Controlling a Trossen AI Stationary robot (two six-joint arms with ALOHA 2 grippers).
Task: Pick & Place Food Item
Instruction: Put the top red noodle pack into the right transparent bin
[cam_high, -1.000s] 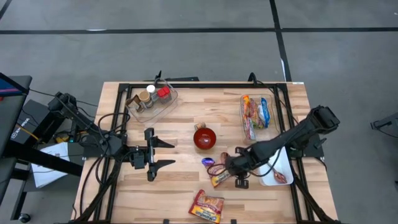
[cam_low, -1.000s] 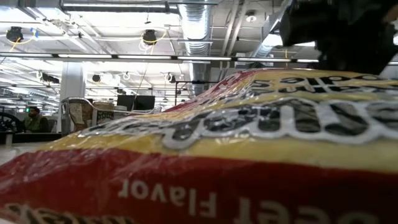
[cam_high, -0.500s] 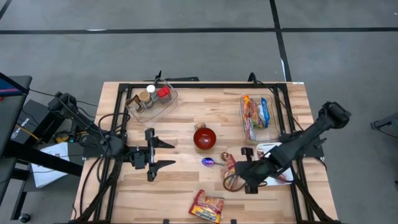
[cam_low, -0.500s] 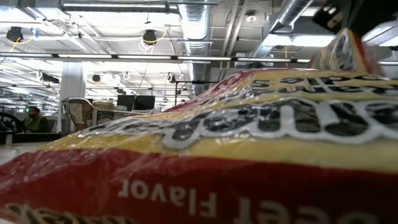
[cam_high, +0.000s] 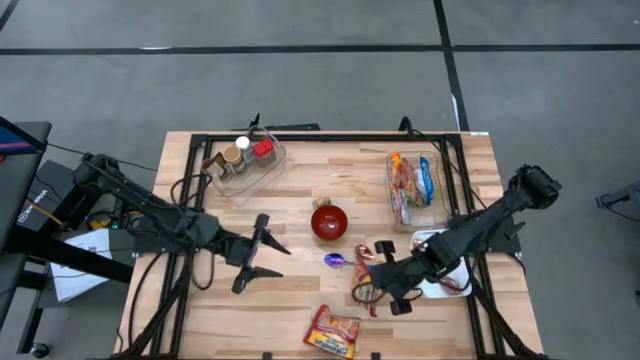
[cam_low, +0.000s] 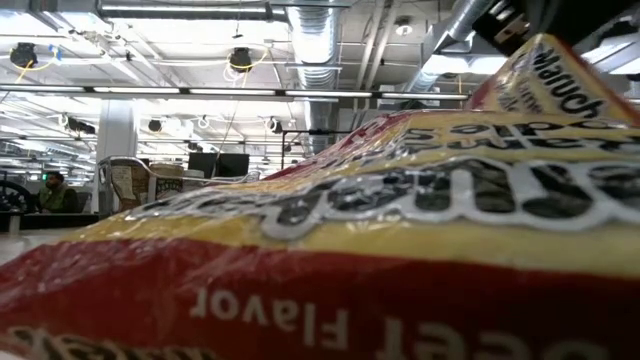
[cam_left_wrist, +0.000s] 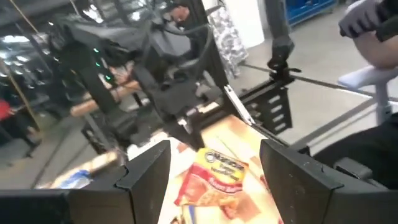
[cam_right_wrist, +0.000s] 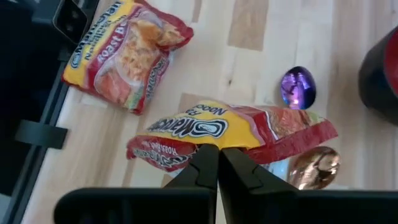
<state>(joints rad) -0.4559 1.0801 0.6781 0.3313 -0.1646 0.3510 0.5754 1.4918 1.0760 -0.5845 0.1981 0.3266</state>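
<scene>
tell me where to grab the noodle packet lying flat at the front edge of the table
Take the noodle packet by a crimped end seam, coming from above. It lies flat on the table, so only the thin edges give the fingers something to pinch; the puffy middle would likely slip. The right gripper holds the other packet by its middle instead.

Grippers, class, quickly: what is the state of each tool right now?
Left tool: open, holding nothing, over the table.
Right tool: shut on the noodle packet, lifted off the table.
</scene>
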